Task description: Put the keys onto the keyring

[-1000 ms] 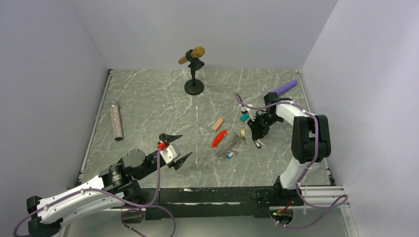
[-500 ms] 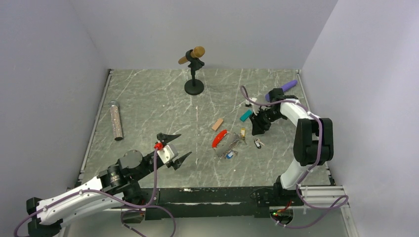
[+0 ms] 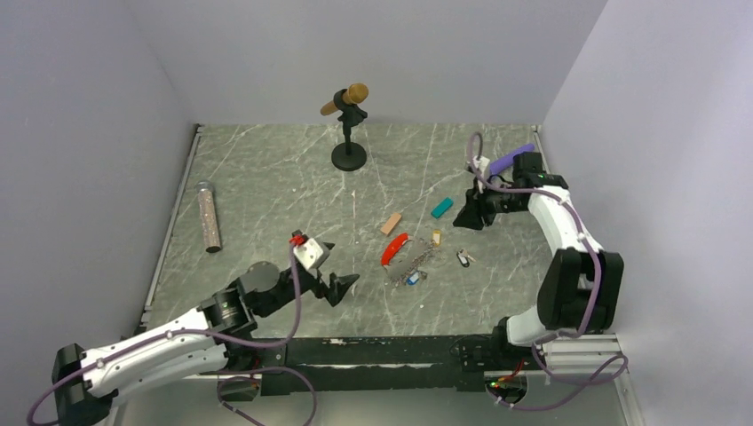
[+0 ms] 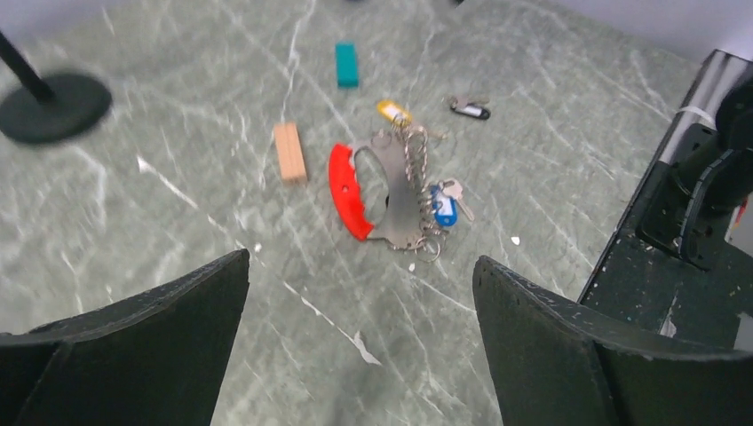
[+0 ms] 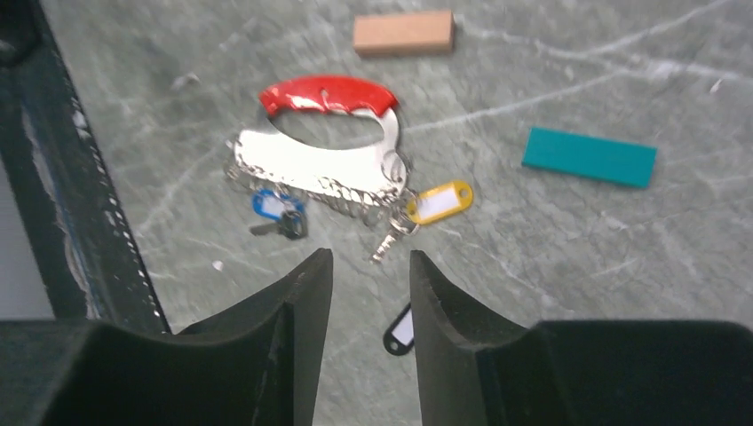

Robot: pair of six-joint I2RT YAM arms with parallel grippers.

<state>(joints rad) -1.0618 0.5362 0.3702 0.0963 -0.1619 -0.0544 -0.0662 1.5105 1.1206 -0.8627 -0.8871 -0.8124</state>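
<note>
The keyring lies mid-table: a red clip (image 3: 394, 248) with a silvery chain (image 3: 419, 260), a yellow tag (image 3: 436, 238) and a blue tag (image 3: 413, 278). It also shows in the left wrist view (image 4: 348, 191) and the right wrist view (image 5: 328, 93). One loose black-headed key (image 3: 463, 258) lies on the table just right of the bunch, apart from it; it shows in the left wrist view (image 4: 469, 108) and the right wrist view (image 5: 400, 330). My left gripper (image 3: 335, 266) is wide open and empty, left of the bunch. My right gripper (image 3: 466, 214) hangs above and behind the key, its jaws slightly apart and empty.
A tan block (image 3: 391, 223) and a teal block (image 3: 441, 208) lie behind the keyring. A microphone on a black stand (image 3: 348, 133) is at the back, a glitter tube (image 3: 209, 216) at the left, a purple object (image 3: 512, 158) at the back right.
My right gripper has drawn back and up, away from the loose key, which stays on the table. My left gripper has hardly moved.
</note>
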